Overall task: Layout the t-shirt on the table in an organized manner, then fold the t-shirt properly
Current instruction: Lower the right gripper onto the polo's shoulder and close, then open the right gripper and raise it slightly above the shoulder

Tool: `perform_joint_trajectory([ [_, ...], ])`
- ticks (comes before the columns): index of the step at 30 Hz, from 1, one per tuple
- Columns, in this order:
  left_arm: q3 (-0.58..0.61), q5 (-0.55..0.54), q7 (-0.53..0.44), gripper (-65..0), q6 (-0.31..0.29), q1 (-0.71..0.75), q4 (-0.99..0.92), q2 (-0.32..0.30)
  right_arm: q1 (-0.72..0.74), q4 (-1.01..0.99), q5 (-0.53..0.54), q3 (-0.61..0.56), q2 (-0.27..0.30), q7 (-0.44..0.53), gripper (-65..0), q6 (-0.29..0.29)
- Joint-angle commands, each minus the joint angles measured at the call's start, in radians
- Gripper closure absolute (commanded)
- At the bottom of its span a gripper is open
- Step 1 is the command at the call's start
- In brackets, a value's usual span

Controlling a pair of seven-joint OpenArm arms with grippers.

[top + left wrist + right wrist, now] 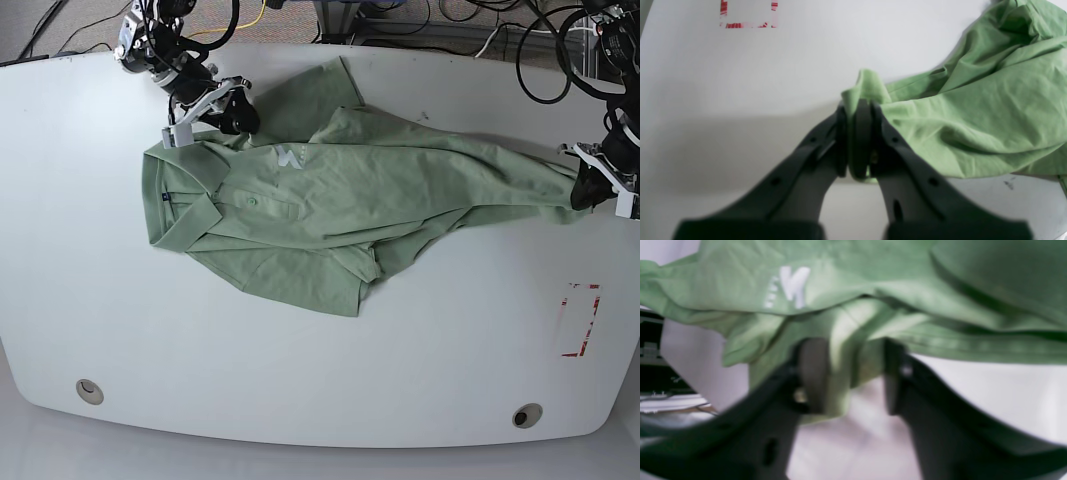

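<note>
White table [320,390] carries the t-shirt [330,200], crumpled and stretched across its far half. At the far left corner the right gripper [850,373] has its jaws partly apart around a fold of shirt edge. At the right edge the left gripper [858,110] is clamped tight on the shirt's hem.

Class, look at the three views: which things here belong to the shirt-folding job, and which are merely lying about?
Belong to the job:
- t-shirt, spread crumpled
- table it lies on
- left hand, shut on the shirt's edge
- right hand, fabric between its fingers

Just lying about:
- red tape rectangle
- two cable holes
- cables behind the table
</note>
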Motion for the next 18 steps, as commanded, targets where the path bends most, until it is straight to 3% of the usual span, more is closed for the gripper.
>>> perform_joint_trajectory([
  [1,-0.008,-0.013,-0.024,0.0,0.001,-0.003,0.016,-0.020,0.005,0.001,-0.025,0.000,0.004,-0.016,-7.5,-0.005],
  [4,-0.008,-0.013,-0.024,0.0,0.001,-0.003,0.016,-0.020,0.008,-0.001,-0.025,0.000,0.006,-0.015,0.0,-0.005],
  [13,0.003,-0.013,-0.024,0.0,0.001,-0.003,0.016,-0.020,0.005,0.004,-0.025,0.000,0.012,-0.016,-1.9,-0.005],
  [16,0.018,-0.013,-0.024,0.0,0.001,-0.003,0.016,-0.021,-0.007,0.005,-0.022,0.000,0.012,-0.016,-9.7,-0.005],
  [18,0.019,-0.013,-0.024,0.0,0.001,-0.003,0.016,-0.021,-0.025,0.007,-0.015,0.000,0.012,-0.016,-18.2,-0.005],
])
